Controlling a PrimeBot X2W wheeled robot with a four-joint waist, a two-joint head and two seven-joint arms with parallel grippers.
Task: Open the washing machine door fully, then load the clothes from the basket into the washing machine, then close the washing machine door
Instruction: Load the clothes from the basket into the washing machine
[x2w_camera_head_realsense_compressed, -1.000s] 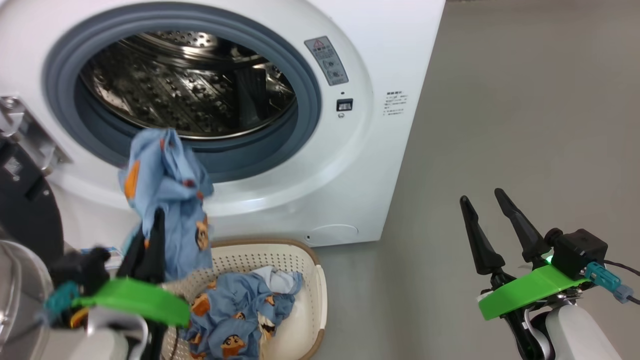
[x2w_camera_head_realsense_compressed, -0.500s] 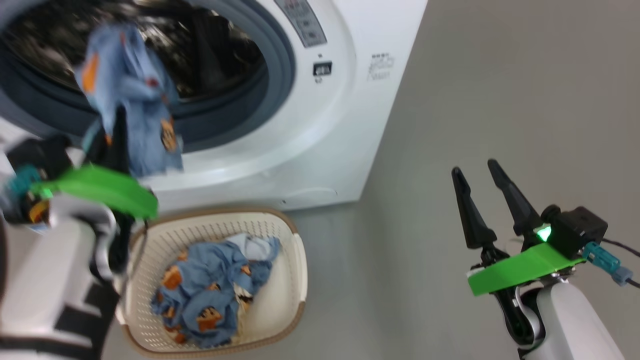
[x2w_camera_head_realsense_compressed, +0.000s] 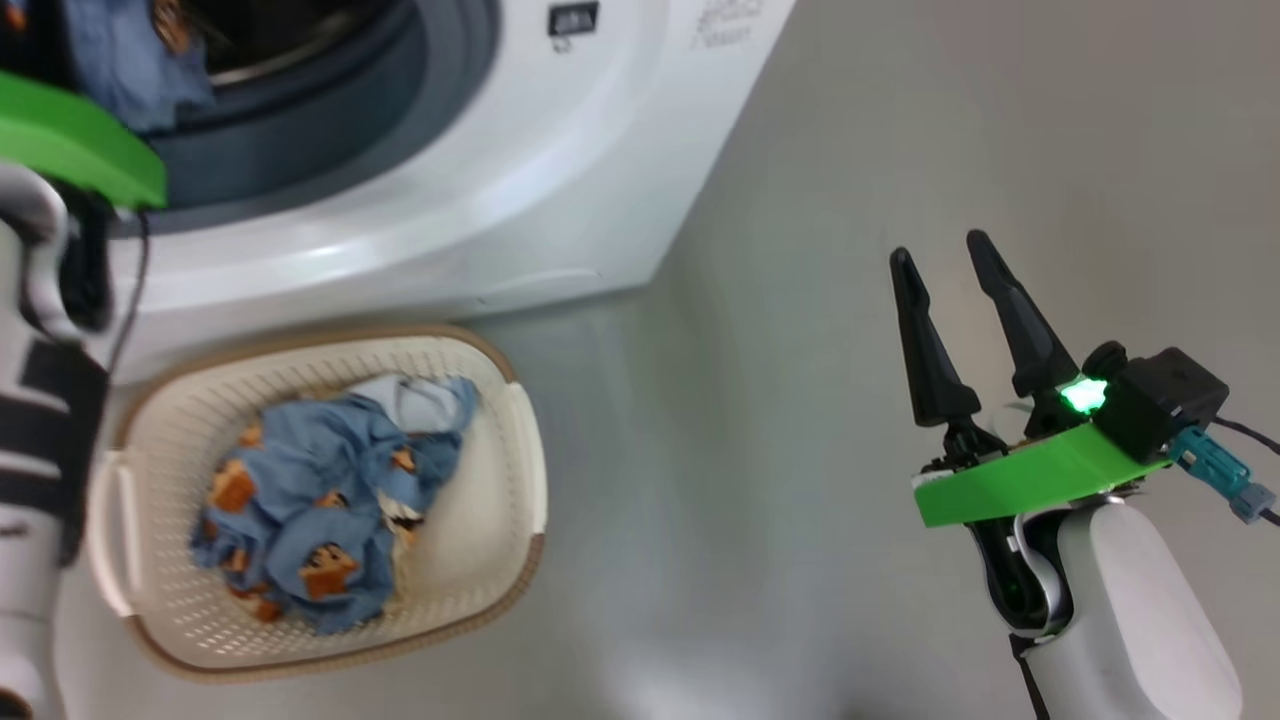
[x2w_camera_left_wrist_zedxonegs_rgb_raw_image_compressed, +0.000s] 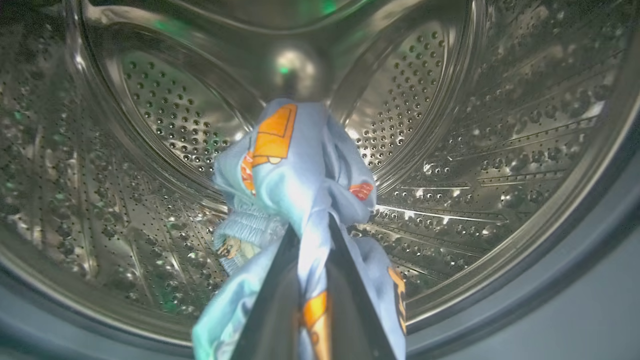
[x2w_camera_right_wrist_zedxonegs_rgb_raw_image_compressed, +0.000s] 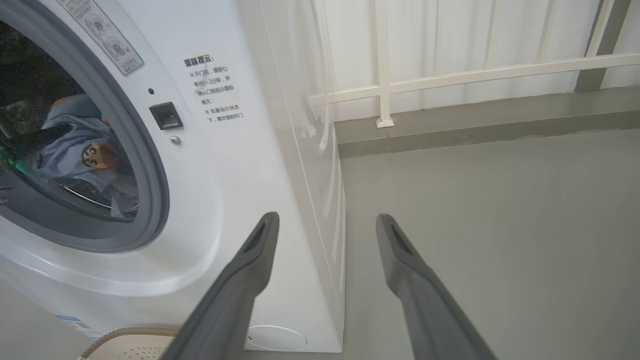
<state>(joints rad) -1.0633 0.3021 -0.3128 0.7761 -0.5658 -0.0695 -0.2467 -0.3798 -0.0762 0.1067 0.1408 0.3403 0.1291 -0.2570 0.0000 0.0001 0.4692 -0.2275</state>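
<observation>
Blue clothes (x2w_camera_left_wrist_zedxonegs_rgb_raw_image_compressed: 300, 165) pinched by left end effector (x2w_camera_left_wrist_zedxonegs_rgb_raw_image_compressed: 312, 225) inside washing machine (x2w_camera_left_wrist_zedxonegs_rgb_raw_image_compressed: 500, 150); right end effector (x2w_camera_head_realsense_compressed: 940, 250) spread wide, railing (x2w_camera_right_wrist_zedxonegs_rgb_raw_image_compressed: 450, 77), perhaps metal, beyond.

We're looking at grey floor (x2w_camera_head_realsense_compressed: 780, 480) carrying the washing machine (x2w_camera_head_realsense_compressed: 450, 180), w/ the basket (x2w_camera_head_realsense_compressed: 480, 560) sitting just in front of it. A white railing post (x2w_camera_right_wrist_zedxonegs_rgb_raw_image_compressed: 384, 117) is standing on a raised kerb (x2w_camera_right_wrist_zedxonegs_rgb_raw_image_compressed: 475, 120) beyond.

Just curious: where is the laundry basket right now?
In the head view the basket sits on the floor at lower left, just before the washing machine.
</observation>
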